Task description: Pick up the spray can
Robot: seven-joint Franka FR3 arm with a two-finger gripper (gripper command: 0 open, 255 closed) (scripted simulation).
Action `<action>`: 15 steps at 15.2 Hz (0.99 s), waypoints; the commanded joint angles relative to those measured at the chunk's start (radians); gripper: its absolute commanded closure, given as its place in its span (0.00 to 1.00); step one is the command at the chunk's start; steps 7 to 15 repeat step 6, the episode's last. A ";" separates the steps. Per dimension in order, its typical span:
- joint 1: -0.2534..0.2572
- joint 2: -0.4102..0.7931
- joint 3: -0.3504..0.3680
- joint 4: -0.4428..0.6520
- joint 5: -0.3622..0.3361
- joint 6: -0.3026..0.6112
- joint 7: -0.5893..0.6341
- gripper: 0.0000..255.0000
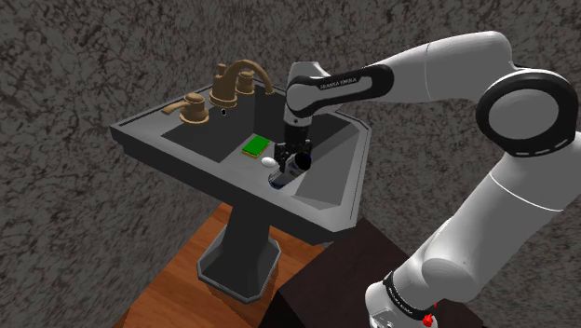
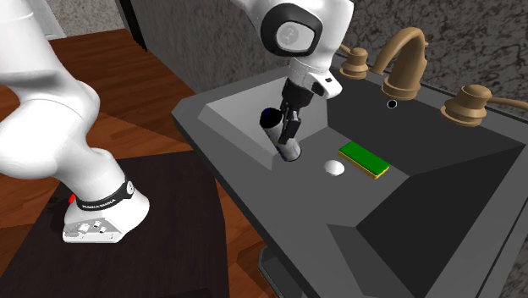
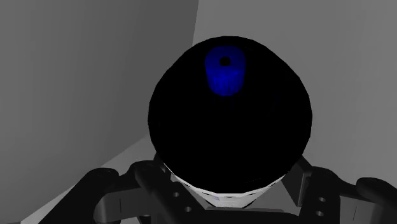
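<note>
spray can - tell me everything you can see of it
The spray can has a whitish body, a black domed top and a small blue nozzle with a dark hole in it. It is tilted, top toward the second exterior view's left. The claw is shut on its body, a black finger on each side. It is over the dark grey sink basin; whether its base touches the basin floor cannot be told.

From my station, the only writing I can make out is white lettering on the arm's [image 1: 438,65] black bands. The wrist band [image 1: 340,84] reads "FRANKA EMIKA" in the shoulder view. The base band [image 2: 101,201] carries similar small lettering in the second exterior view, too small to read surely.
</note>
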 commanded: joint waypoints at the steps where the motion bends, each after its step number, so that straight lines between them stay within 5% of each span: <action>1: -0.001 -0.009 -0.001 0.016 0.000 -0.024 0.000 1.00; 15: -0.002 -0.027 -0.001 0.038 -0.001 -0.064 0.001 1.00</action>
